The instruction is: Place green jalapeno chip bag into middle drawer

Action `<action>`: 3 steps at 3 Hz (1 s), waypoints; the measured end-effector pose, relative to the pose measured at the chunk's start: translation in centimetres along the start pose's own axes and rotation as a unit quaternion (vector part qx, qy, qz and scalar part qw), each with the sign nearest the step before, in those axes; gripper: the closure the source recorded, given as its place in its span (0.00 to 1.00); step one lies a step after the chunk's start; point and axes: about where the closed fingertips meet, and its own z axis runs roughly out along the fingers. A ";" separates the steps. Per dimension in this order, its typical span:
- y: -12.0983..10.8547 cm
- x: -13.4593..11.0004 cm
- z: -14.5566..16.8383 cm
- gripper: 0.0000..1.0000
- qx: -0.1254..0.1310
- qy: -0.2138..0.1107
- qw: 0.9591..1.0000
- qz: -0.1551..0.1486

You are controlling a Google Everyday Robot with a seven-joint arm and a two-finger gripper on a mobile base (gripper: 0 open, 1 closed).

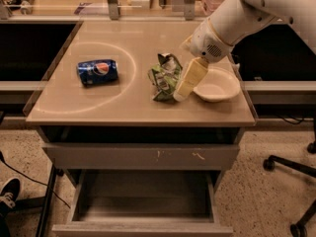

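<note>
- Your tool (180, 95) is low over the counter (123, 110), right at the right-hand edge of the green jalapeno chip bag (164, 78), squeezed between it and the white bowl (217, 87). I honestly can't tell if it's open or closed from this angle, and it doesn't look like it's holding anything.
- Biggest risk imo: coming in from the side like that, you shove the bag leftward instead of getting around it. It's light crumpled foil, so it'll probably skate.
- Second one: the bowl is just beside the tool, so any swing to the right could knock it toward the counter's edge.
- Foil crushes, so a pinch on a loose fold could slip out on the lift.
- The middle drawer (143, 204) is open, but it sits below the counter and the scratched front panel (143, 157). A high release could bounce the bag off its front wall.
- The Pepsi can (97, 71) is well apart on the left, not a worry.
- Bag's long axis runs roughly front-to-back on the counter, slightly slanted, with its crumpled peak pointing to the far side.
</note>
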 end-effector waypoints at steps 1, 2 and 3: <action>0.2 -2.1 2.0 0.00 -0.016 -0.013 1.000 -0.012; 1.0 -2.7 4.5 0.00 -0.008 -0.010 0.999 -0.035; 1.1 -2.6 5.2 0.18 -0.009 -0.009 0.999 -0.034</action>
